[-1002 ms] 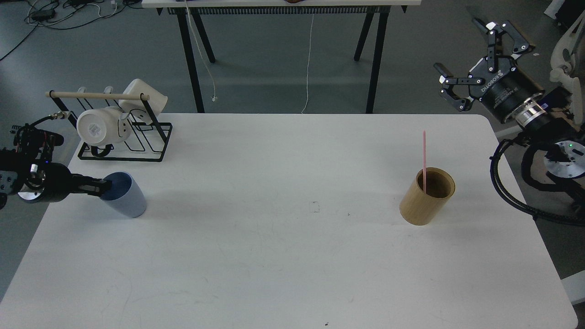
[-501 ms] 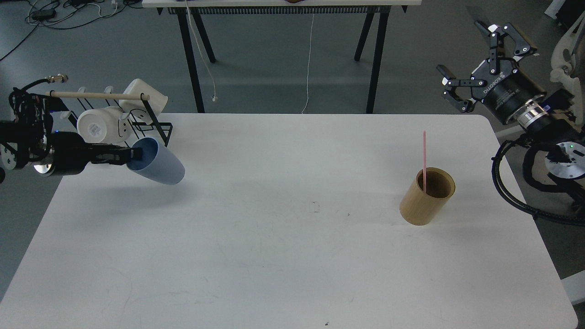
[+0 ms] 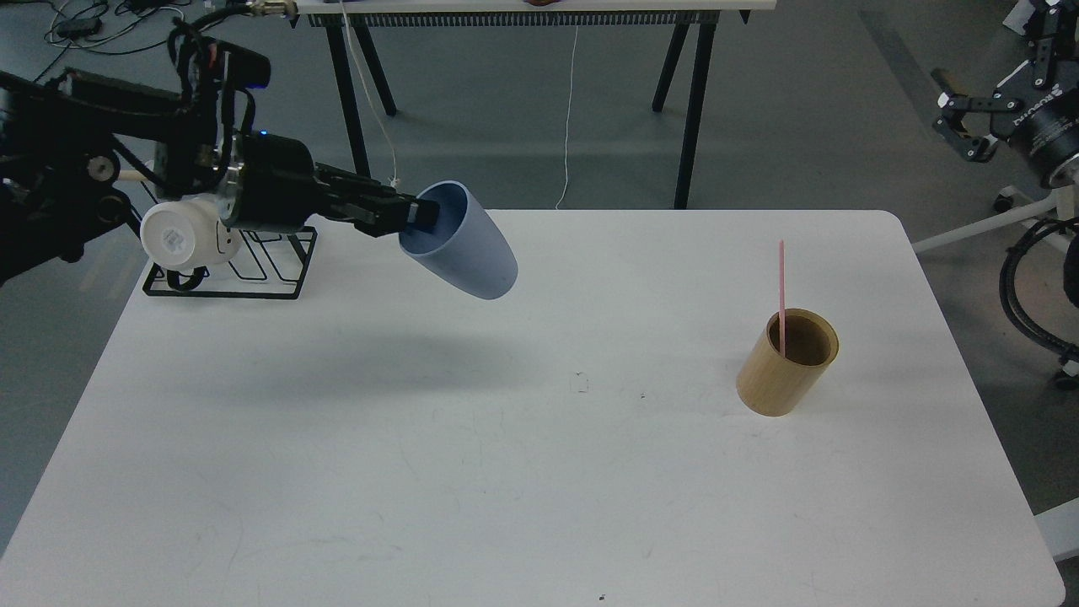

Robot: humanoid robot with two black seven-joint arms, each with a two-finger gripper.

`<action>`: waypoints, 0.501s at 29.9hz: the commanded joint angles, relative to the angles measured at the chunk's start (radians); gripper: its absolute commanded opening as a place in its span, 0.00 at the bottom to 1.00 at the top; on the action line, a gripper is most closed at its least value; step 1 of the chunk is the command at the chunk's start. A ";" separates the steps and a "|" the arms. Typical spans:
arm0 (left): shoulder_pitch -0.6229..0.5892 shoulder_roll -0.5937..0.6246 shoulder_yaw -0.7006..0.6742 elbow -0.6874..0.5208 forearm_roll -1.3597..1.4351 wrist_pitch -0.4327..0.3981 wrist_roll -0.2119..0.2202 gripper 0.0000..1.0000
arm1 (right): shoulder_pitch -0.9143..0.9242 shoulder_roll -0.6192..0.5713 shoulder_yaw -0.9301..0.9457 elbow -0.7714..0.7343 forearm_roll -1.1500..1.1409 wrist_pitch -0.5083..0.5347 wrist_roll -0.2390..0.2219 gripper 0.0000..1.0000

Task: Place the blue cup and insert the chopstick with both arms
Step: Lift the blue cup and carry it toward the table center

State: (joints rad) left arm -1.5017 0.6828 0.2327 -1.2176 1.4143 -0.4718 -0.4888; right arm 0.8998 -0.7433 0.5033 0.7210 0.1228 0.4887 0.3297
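My left gripper point(image 3: 415, 216) is shut on the rim of the blue cup point(image 3: 469, 246) and holds it tilted in the air above the table's back left, mouth toward the arm, base down and to the right. The pink chopstick point(image 3: 782, 295) stands upright in the tan cylindrical holder point(image 3: 788, 364) at the right of the table. My right gripper point(image 3: 995, 88) is at the upper right edge of the view, off the table. Its fingers are spread and empty, partly cut off by the frame edge.
A black wire rack point(image 3: 232, 265) with a white mug point(image 3: 181, 239) stands at the table's back left, partly behind my left arm. A dark trestle table point(image 3: 523, 8) stands behind. The white table point(image 3: 539, 472) ends close to the holder's right.
My left arm has lifted the blue cup off the table and carried it up and to the right. My right gripper has drawn back to the upper right edge.
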 commanded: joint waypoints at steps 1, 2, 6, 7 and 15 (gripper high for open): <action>-0.101 -0.193 0.151 0.084 0.005 -0.002 0.000 0.02 | -0.001 -0.031 0.003 0.000 0.001 0.000 0.000 0.99; -0.107 -0.238 0.178 0.108 0.006 -0.002 0.000 0.02 | -0.002 -0.036 0.003 0.000 0.001 0.000 0.000 0.99; -0.126 -0.440 0.296 0.199 0.021 -0.002 0.000 0.03 | -0.010 -0.057 0.004 0.003 0.003 0.000 0.000 0.99; -0.126 -0.494 0.318 0.232 0.020 0.001 0.000 0.03 | -0.012 -0.064 0.006 0.005 0.003 0.000 0.002 0.99; -0.039 -0.683 0.349 0.474 0.026 0.016 0.000 0.03 | -0.041 -0.120 -0.005 -0.003 0.000 0.000 -0.001 0.99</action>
State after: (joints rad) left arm -1.5743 0.0201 0.5787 -0.7992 1.4381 -0.4606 -0.4891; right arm 0.8733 -0.8311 0.5092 0.7254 0.1258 0.4887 0.3304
